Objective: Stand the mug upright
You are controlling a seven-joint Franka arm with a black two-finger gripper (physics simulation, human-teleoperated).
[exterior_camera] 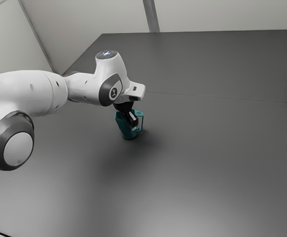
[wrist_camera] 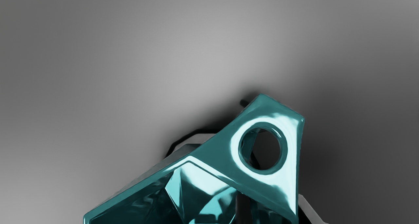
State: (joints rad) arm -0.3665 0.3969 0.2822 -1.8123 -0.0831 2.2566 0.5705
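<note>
The teal mug point(exterior_camera: 124, 129) is at the middle of the exterior view, its mouth upward and its body leaning a little; I cannot tell whether its base rests flat. My gripper point(exterior_camera: 133, 122) points down at the mug's handle side, shut on it. In the wrist view the faceted mug point(wrist_camera: 209, 178) shows its hollow inside and a flat handle piece with a round hole. There my gripper point(wrist_camera: 273, 211) has one dark finger inside the rim and the other outside, by the handle corner. The lower parts of both fingers are hidden.
A wide dark grey table point(exterior_camera: 207, 163) lies under the mug, with a raised or separate dark panel point(exterior_camera: 207, 64) behind it. Pale walls stand beyond. The arm reaches in from the exterior view's left, above the table.
</note>
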